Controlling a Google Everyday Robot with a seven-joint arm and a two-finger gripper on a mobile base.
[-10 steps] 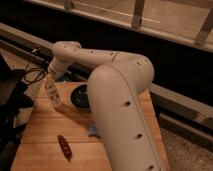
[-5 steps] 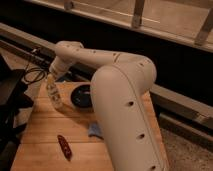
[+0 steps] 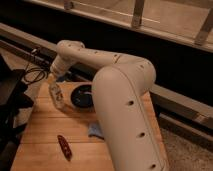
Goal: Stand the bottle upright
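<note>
The bottle (image 3: 56,95) is a small clear one with a pale label. It stands roughly upright, leaning slightly, at the far left of the wooden table (image 3: 45,125). My gripper (image 3: 54,82) is right above it at its top, at the end of the white arm that reaches left across the table. Whether the gripper touches the bottle cannot be told. The dark round dish (image 3: 81,96) lies just right of the bottle.
A red elongated object (image 3: 64,146) lies near the table's front left. A small blue thing (image 3: 94,131) lies beside my arm's big white link (image 3: 127,115), which covers the table's right half. Dark equipment and cables (image 3: 15,95) stand to the left of the table.
The gripper and the bottle have shifted a little to the right, toward the dish. The bottle's pose stays about the same.
</note>
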